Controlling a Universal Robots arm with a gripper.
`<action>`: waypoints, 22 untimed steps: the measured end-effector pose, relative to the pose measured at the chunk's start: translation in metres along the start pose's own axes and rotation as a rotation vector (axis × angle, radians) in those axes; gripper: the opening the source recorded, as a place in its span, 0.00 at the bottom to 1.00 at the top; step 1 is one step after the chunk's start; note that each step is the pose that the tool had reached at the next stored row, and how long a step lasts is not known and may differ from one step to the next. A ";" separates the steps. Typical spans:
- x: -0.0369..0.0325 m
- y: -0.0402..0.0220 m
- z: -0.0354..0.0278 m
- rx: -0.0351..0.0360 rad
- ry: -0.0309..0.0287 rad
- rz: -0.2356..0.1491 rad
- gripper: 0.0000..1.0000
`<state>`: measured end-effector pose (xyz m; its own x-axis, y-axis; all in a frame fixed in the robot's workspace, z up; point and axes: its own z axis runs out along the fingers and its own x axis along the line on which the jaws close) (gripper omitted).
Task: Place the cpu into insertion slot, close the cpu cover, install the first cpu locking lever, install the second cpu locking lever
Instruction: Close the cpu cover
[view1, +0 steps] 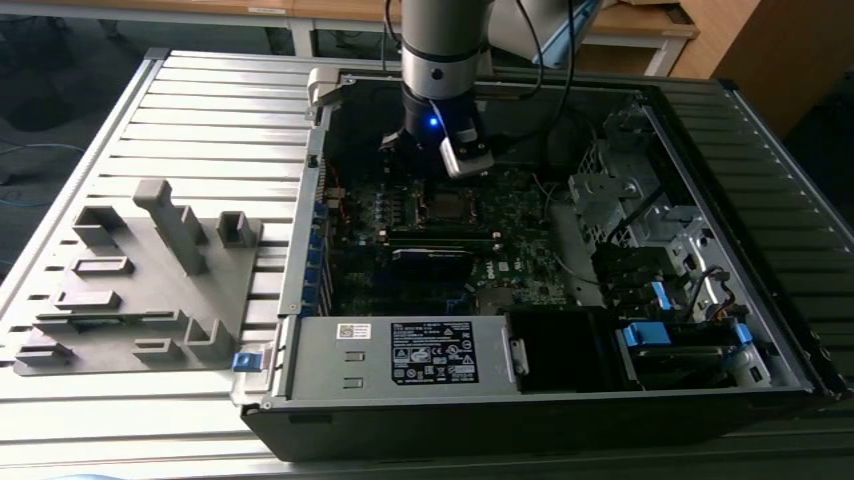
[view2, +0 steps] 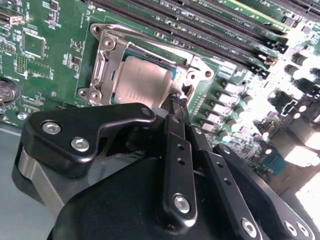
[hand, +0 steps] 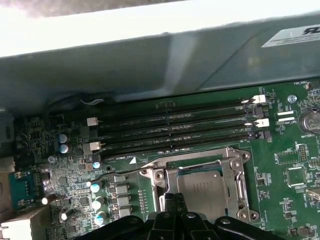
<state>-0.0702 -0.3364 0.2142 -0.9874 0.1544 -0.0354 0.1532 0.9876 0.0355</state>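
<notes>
The cpu (hand: 205, 190) (view2: 142, 82), a dull silver square, lies in the insertion slot (view1: 447, 205) on the green motherboard. The cpu cover (hand: 239, 175) (view2: 106, 60), a silver frame, lies flat around it. A thin wire locking lever (hand: 122, 172) runs out from the socket's corner over the board. My gripper (hand: 176, 201) (view2: 178, 104) hangs just over the socket's edge, its black fingers shut together with the tips at the cover's rim. Whether the tips touch the metal I cannot tell. In the exterior view the arm (view1: 438, 90) stands over the open case.
Long black memory slots (hand: 175, 130) run beside the socket. The case wall (hand: 150, 65) rises close behind them. The labelled power supply (view1: 400, 352) and drive bays (view1: 667, 330) fill the case's near side. A grey fixture block (view1: 134, 280) sits on the slatted table at the exterior view's left.
</notes>
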 end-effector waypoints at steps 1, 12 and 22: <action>0.0003 0.0000 0.0005 -0.0004 -0.0008 -0.005 0.11; 0.0046 -0.0010 0.0039 -0.0029 -0.0069 -0.045 0.11; 0.0047 -0.0012 0.0056 -0.0030 -0.0072 -0.046 0.11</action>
<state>-0.0748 -0.3366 0.2084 -0.9931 0.1088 -0.0442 0.1072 0.9936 0.0367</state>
